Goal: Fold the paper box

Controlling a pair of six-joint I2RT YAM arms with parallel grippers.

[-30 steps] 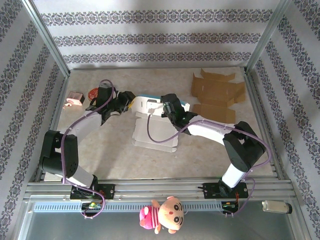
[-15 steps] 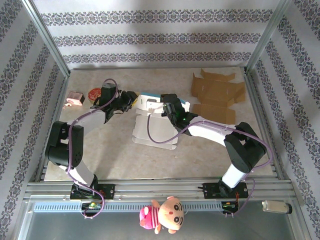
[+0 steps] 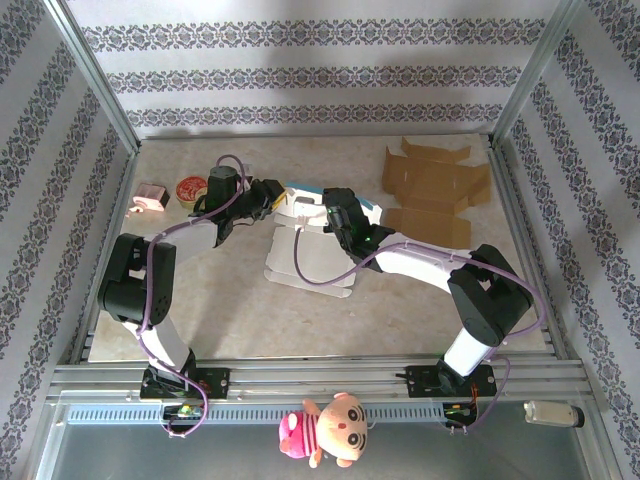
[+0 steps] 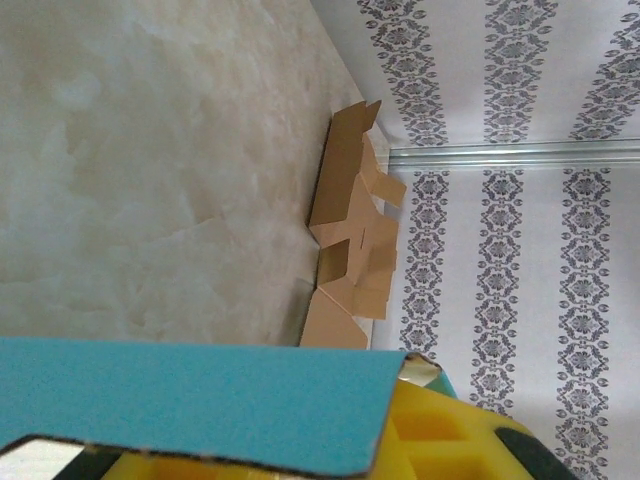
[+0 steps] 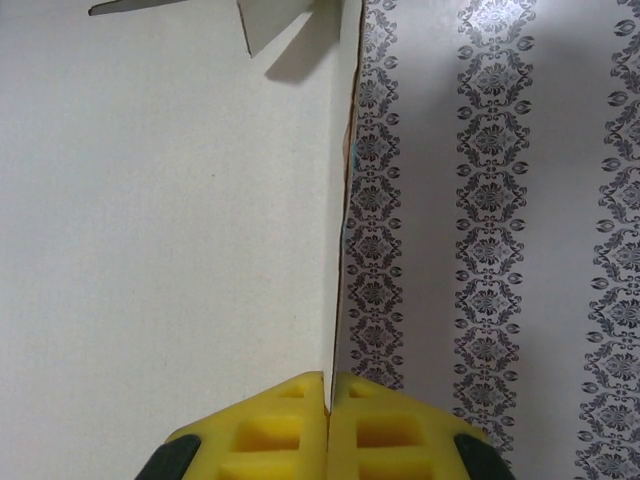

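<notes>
Up close, the right claw (image 5: 328,388) has its yellow pads pressed together on the thin edge of a white panel of the box (image 5: 170,220), with the patterned wall (image 5: 480,200) beyond. From above, that claw sits at the box's far end, over the raised white-and-teal part. The rest of the box lies flat and white in the middle of the table (image 3: 220,300).

The left claw (image 3: 270,195) meets the same far end from the left. Its wrist view adds what the top view cannot: a teal flap (image 4: 200,390) lying across a yellow pad (image 4: 440,440). Whether that claw pinches the flap I cannot tell.

Past the flap, brown card (image 4: 350,220) lies flat by the wall; from above it is at the far right, close beside the box. At the far left sit a pink thing (image 3: 150,197) and a round red one (image 3: 188,187). A doll (image 3: 328,432) lies below the arm bases.
</notes>
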